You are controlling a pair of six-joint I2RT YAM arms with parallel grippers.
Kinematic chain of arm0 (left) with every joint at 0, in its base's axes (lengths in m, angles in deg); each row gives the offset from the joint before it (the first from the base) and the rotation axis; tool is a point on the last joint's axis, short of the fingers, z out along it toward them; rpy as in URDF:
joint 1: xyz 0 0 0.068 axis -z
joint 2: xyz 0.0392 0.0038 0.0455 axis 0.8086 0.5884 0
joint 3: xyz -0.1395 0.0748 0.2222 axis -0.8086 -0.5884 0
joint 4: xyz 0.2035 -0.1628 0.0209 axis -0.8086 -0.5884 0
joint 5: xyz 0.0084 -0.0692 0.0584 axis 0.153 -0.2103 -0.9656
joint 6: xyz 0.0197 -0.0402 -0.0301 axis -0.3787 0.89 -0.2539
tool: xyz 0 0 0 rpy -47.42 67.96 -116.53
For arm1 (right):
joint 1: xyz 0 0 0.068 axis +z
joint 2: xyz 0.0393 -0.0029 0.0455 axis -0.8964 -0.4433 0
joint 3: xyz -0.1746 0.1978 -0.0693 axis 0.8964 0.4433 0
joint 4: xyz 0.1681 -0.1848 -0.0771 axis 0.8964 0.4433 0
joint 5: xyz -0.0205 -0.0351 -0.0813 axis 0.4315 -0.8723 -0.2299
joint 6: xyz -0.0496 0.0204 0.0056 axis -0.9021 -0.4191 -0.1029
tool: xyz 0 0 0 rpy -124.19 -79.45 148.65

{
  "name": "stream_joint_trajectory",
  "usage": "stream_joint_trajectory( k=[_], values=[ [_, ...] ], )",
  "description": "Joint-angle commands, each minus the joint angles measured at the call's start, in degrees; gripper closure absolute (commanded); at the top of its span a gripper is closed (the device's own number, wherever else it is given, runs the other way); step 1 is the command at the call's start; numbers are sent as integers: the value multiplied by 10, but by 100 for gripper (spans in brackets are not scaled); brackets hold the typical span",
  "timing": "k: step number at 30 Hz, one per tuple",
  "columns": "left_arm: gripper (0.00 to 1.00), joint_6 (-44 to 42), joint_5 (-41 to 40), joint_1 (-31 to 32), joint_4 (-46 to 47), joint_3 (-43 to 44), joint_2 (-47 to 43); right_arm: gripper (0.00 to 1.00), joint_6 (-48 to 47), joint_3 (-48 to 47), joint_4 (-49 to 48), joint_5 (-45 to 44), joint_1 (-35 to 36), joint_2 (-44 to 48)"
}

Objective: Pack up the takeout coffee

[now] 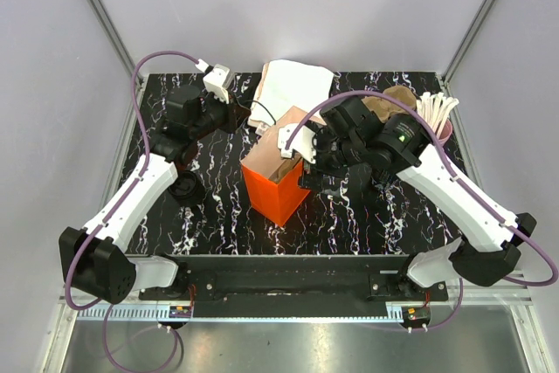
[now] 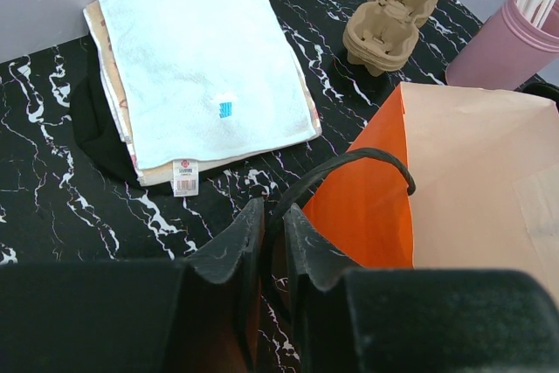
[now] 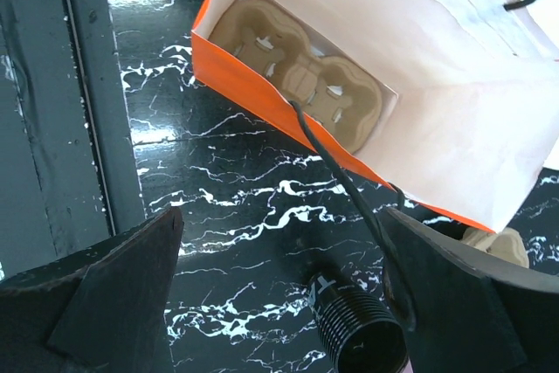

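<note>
Packing step: we judge the takeout coffee (image 3: pixel 354 338) is not yet bagged; the pick-up comes next.
Left jaws: clamped on the black handle (image 2: pixel 358 154) of the orange bag (image 1: pixel 275 194), which stands mid-table (image 1: pixel 218 216).
Right jaws: spread wide, holding nothing.
Coffee: it appears upright on the table, just right of the bag, between the right jaws.
Next move: we think the right jaws must drop around the ribbed wall, close, lift it over the bag's rim and seat it in the carrier (image 3: pixel 297 76).
Right wrist only: shows the carrier at the bag's bottom, and the cup, which we cannot pick out under the arm from above.
Left wrist: shows the handle grip, a spare carrier (image 2: pixel 389 15), the pink cup (image 2: pixel 502 45) and the folded cloths (image 2: pixel 201 67) at the far side.
</note>
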Motion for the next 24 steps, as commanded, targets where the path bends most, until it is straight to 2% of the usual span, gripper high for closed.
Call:
stream_joint_trajectory(
  k=[1,10,24],
  values=[
    [82,-7,9,1,15,20,-7,2,-14,9,-27,29,5,23],
    [82,-11,11,1,9,29,-2,6,-14,30,-49,39,4,25],
    [82,-31,17,7,-33,82,20,17,-13,-2,-50,15,4,26]
  ],
)
